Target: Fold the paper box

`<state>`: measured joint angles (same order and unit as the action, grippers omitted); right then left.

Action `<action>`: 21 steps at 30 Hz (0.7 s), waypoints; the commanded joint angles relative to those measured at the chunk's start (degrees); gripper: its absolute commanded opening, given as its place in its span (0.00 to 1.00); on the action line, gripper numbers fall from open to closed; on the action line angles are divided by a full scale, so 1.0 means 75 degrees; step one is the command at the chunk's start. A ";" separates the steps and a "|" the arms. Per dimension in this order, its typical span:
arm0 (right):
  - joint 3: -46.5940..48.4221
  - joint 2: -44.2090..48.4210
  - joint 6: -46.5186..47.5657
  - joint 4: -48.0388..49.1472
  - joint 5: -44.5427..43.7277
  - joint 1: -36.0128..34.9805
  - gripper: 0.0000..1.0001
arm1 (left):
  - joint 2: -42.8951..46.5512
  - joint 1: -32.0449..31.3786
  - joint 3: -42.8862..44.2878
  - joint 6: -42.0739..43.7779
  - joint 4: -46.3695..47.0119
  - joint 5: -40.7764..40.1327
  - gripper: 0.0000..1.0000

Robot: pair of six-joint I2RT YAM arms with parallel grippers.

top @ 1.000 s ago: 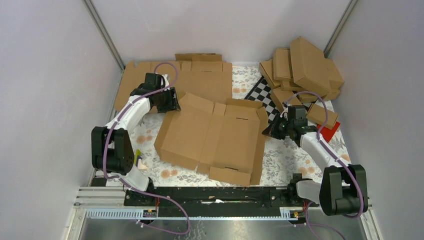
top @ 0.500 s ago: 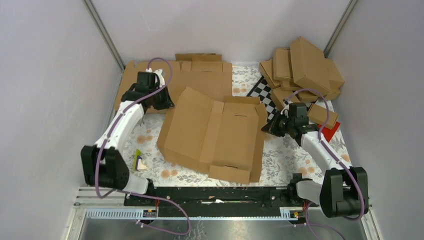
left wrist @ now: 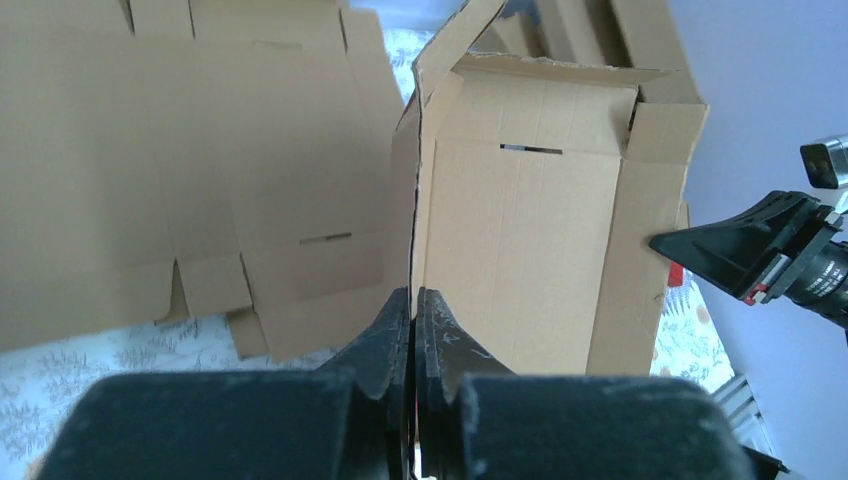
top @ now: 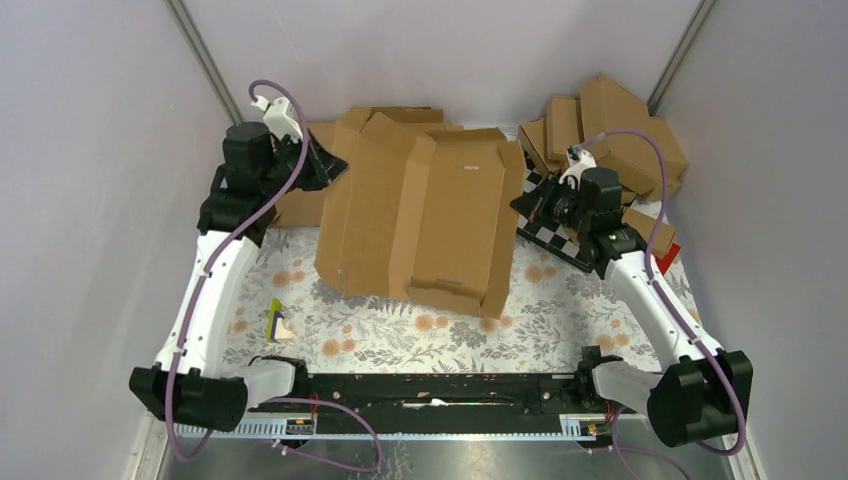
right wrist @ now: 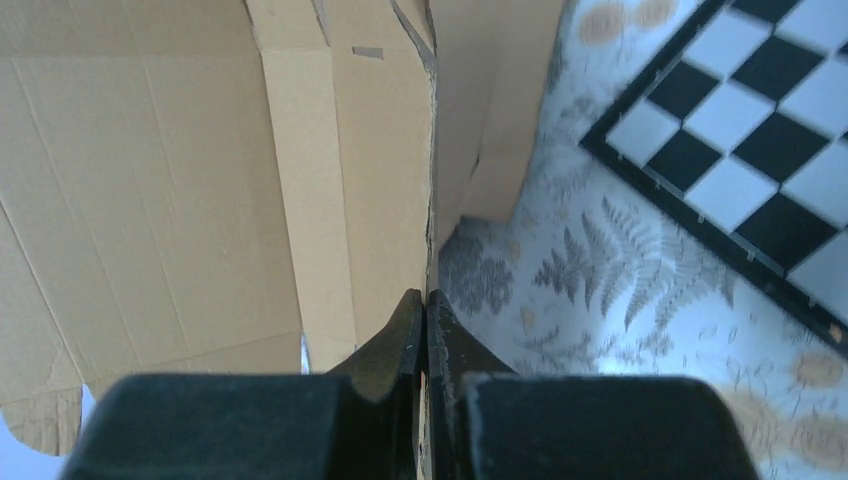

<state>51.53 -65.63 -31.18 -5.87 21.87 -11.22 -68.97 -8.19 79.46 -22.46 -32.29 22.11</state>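
The paper box (top: 430, 215) stands tilted by the far edge of the table (top: 400, 335). Its low end seems to touch the table. The left gripper (top: 325, 165) pinches the box's left side. The right gripper (top: 528, 200) pinches its right side. Folded boxes (top: 620, 125) fill the far right corner.

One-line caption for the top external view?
Left gripper and right gripper pinch opposite edges of the brown corrugated cardboard paper box, held tilted up.
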 commanded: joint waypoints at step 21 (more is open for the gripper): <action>-0.1809 -0.1575 0.1530 0.5823 -0.2548 -0.1246 0.52 | 0.4429 -0.0618 -0.5931 0.0596 0.6884 0.0099 0.00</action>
<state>40.40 -77.60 -16.45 39.53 3.97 -20.25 -38.72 -12.19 36.42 -21.15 14.94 21.89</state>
